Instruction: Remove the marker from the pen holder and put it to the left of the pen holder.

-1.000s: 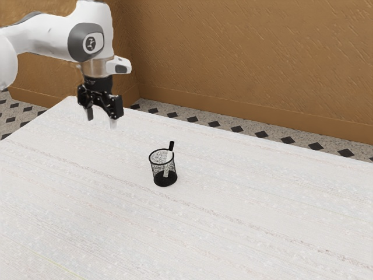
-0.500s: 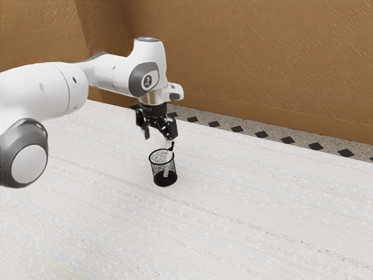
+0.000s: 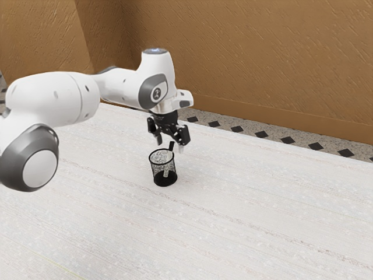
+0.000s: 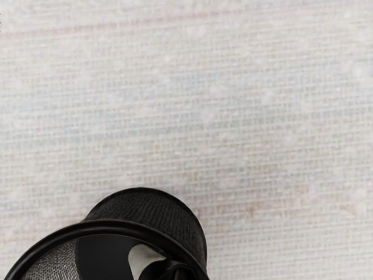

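Marker: upright but leaning in the pen holder [image 3: 156, 171], black cap [image 3: 172, 145] above the rim, well in from the table's [image 3: 262, 204] far edge.
Gripper [image 3: 169, 144]: jaws spread, nothing pinched; the only arm here.
Cap from jaws: just under the hand, and between the fingertips as the exterior view has it; whether truly between, I cannot tell.
Marker's long axis: steep, cap end tipped toward the exterior view's right.
Since the earlier frame: hand shifted toward the exterior view's right and slightly lower; holder and marker unmoved.
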Robot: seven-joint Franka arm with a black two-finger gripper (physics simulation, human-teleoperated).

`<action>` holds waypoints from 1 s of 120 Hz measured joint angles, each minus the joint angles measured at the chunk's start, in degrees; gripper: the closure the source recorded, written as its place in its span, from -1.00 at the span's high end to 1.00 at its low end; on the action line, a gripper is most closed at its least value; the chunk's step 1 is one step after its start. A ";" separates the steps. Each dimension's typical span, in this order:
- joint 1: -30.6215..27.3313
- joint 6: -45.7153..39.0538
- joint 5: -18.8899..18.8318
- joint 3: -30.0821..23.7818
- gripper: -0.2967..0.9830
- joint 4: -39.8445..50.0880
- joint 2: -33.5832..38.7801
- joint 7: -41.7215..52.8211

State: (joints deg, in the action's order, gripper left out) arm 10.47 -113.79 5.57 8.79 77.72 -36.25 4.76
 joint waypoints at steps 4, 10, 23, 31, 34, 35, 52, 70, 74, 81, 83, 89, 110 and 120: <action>-0.01 -0.45 0.01 0.00 0.54 0.00 -0.09 -0.08; -0.01 -1.00 0.03 -0.02 0.54 0.03 -0.15 -0.19; -0.08 -1.83 3.16 0.04 0.51 0.33 -0.16 -0.29; -0.09 -2.16 4.79 0.26 0.34 0.44 -0.03 0.18; -0.10 -2.25 5.19 0.36 0.29 0.48 0.04 0.40; -0.10 -2.28 5.30 0.38 0.28 0.51 0.06 0.48; -0.27 -2.60 4.99 0.75 0.11 1.04 0.05 1.80; -0.27 -2.77 2.18 1.04 0.01 1.13 0.04 3.32; -0.25 -2.79 1.87 1.04 -0.03 1.14 0.02 3.67; -0.21 -2.83 1.51 1.05 -0.13 1.14 0.00 4.22; -0.21 -2.83 1.43 1.05 -0.17 1.14 -0.01 4.36; -0.20 -2.85 1.24 1.05 -0.28 1.14 -0.01 4.76; -0.22 -2.91 0.87 1.05 -0.54 1.16 0.19 5.88; -0.28 -2.95 0.57 1.04 -0.59 1.51 0.52 6.18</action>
State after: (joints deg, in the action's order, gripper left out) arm 10.20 -116.74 6.14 9.83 79.23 -35.73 10.94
